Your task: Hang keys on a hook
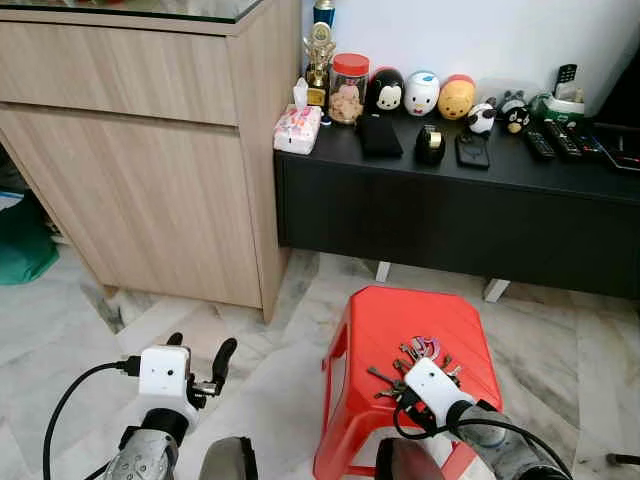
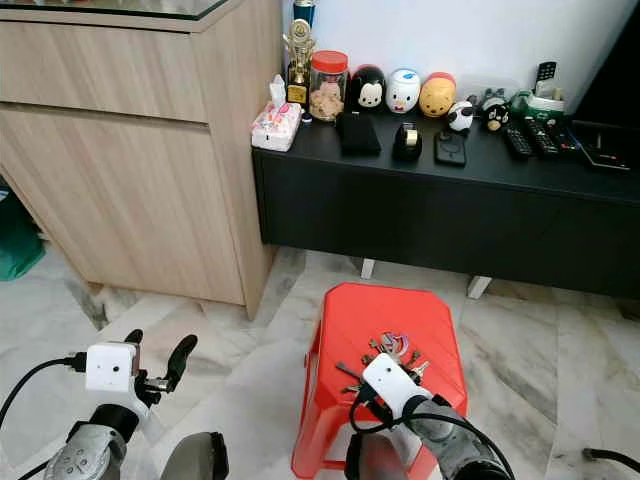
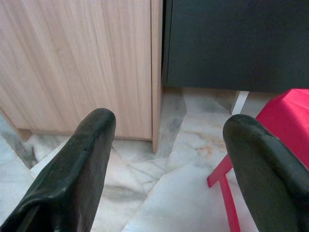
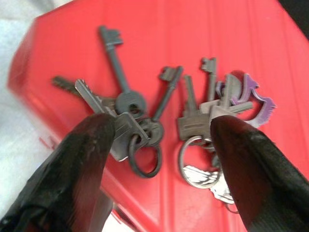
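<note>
R gripper down low over the red plastic stool, black fingers spread wide, released, nothing held. Bunch of grey metal keys on steel rings w/ a purple plastic tag lies flat on the stool seat, right between the fingertips; can't tell if the tips touch the seat. Keys fan out in two clusters, each on its own ring, clusters just beside each other.

L gripper idle, raised over the marble tile floor near the stool's left side, fingers apart, empty. It points at the light wood cabinet & the black low TV console.

On console top: pink tissue pack, gold trophy, red-lid clear jar, row of round character figures, remotes.
</note>
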Robot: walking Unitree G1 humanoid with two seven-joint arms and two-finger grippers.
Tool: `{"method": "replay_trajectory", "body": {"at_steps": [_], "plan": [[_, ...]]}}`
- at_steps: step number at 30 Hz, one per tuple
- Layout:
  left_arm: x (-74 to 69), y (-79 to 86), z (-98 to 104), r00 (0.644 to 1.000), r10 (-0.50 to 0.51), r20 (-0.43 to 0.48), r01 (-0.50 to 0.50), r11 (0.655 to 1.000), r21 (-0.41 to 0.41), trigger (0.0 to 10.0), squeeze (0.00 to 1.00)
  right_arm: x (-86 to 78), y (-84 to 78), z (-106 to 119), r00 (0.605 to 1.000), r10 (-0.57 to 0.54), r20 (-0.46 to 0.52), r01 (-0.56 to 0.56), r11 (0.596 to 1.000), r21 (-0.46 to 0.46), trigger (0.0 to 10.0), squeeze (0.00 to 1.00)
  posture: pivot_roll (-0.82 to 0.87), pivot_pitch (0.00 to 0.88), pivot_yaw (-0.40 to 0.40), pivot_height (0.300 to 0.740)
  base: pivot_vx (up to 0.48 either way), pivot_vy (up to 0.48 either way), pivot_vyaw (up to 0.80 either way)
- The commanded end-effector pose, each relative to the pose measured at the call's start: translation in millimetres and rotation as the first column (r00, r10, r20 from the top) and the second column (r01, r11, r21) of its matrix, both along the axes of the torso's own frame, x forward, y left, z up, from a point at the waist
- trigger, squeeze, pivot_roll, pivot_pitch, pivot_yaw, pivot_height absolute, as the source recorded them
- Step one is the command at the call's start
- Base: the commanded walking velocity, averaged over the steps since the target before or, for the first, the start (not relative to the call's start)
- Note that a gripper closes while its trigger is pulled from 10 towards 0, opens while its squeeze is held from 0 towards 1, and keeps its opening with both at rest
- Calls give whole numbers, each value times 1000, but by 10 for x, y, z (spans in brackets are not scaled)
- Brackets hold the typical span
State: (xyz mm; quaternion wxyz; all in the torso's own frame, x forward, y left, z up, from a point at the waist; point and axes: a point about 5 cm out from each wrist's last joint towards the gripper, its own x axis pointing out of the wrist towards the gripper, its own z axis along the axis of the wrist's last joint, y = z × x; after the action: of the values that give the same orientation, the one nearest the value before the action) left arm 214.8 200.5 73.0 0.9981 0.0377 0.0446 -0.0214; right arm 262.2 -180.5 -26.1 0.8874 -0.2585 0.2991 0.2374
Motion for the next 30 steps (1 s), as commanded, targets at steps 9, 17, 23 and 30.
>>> {"method": "replay_trajectory", "body": {"at_steps": [9, 17, 23, 30], "plan": [[15, 1, 49, 1000, -17, -2, 17, 1000, 13, 10000, 0, -88, 5, -85, 999, -24, -45, 24, 1000, 9, 10000, 0, 77, 78, -68, 605, 0, 0, 0], [8, 5, 54, 1000, -20, -4, 20, 1000, 17, 10000, 0, -76, -15, -82, 998, -41, -37, 41, 999, -13, 0, 0, 79, 82, -63, 605, 0, 0, 0], [9, -1, 50, 1000, -26, -9, 26, 999, 21, 10000, 0, -81, -80, -91, 996, -72, -44, 69, 996, -49, 0, 0, 80, 82, -61, 605, 0, 0, 0], [21, 9, 50, 1000, -27, -11, 27, 999, 27, 10000, 0, -117, -99, -118, 995, -80, -54, 77, 995, -57, 0, 0, 81, 80, -57, 605, 0, 0, 0]]}}
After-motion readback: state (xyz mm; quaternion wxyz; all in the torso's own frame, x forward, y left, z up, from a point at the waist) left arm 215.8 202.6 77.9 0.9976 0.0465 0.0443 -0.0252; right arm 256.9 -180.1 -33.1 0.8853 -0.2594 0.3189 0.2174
